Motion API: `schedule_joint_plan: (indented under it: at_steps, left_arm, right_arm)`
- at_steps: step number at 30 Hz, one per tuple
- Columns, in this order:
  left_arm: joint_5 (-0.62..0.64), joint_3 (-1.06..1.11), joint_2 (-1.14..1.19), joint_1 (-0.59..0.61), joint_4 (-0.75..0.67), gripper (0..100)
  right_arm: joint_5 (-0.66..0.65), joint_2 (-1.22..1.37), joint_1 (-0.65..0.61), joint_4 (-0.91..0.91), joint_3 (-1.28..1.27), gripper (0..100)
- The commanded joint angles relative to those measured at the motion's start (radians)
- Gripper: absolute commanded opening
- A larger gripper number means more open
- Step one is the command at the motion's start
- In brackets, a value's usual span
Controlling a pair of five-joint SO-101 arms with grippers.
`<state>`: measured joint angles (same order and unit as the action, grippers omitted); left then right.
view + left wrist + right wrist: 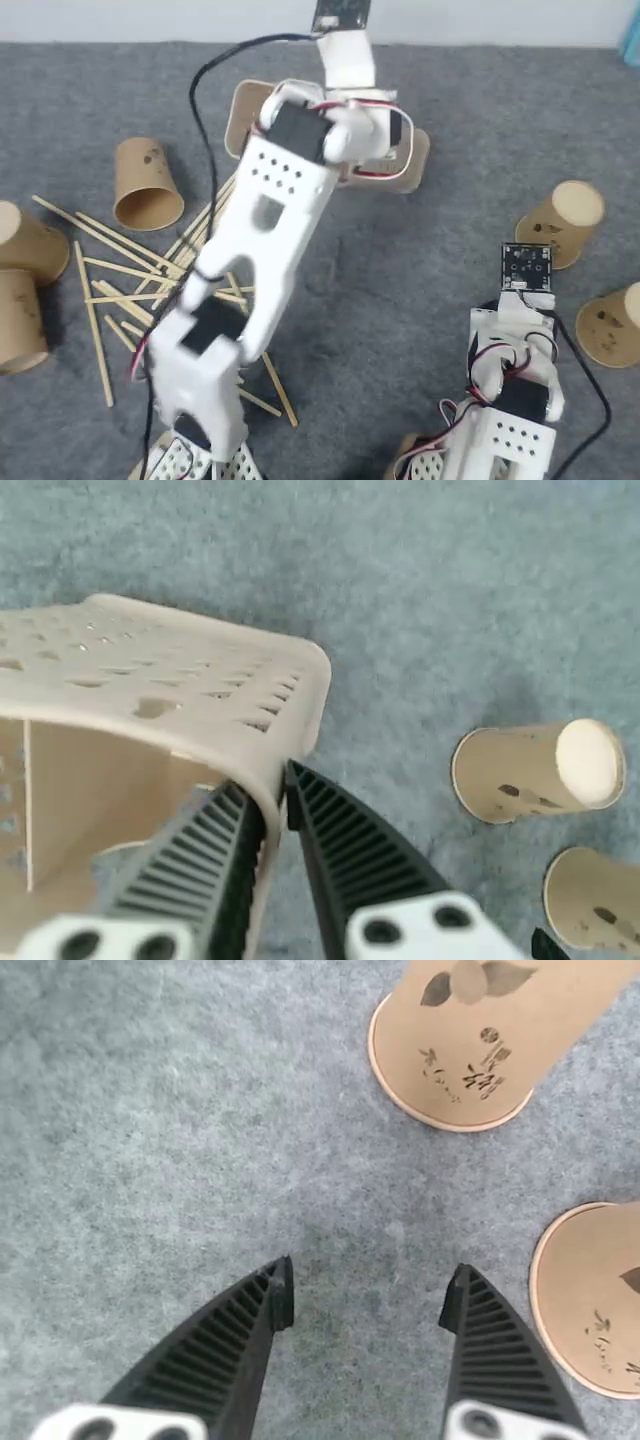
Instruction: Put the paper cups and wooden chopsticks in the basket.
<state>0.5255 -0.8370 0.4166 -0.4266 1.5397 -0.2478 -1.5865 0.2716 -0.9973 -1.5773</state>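
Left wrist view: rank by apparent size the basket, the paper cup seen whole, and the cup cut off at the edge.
1. basket, largest, but nearest the camera.
2. whole paper cup.
3. cut-off cup: less of it shows, so its place below the other cup is unsure.

Five paper cups (148, 185), one basket (240, 115), two arms (270, 230), and chopsticks (92, 320) too tangled to count.

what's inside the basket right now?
The visible part of the basket interior looks bare, with nothing lying in it. The left gripper covers the rest; from above, the left arm hides it.
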Motion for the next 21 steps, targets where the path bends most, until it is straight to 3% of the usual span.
schedule_joint_plan:
  at_steps: [1,6,14,21]
  left_arm:
    - [0.009,-0.348,0.181,0.008,0.141,1]
    - [0.005,-0.644,0.413,0.012,0.169,4]
    - [0.005,-0.811,0.499,0.000,0.176,48]
    - [0.009,-0.803,0.542,0.046,0.025,50]
  right_arm:
    - [-0.023,-0.013,0.001,0.002,0.009,23.7]
    - [-0.023,-0.013,0.001,0.002,0.009,23.7]
    - [-0.023,-0.013,0.001,0.002,0.009,23.7]
    - [-0.044,-0.013,-0.001,0.002,0.008,23.7]
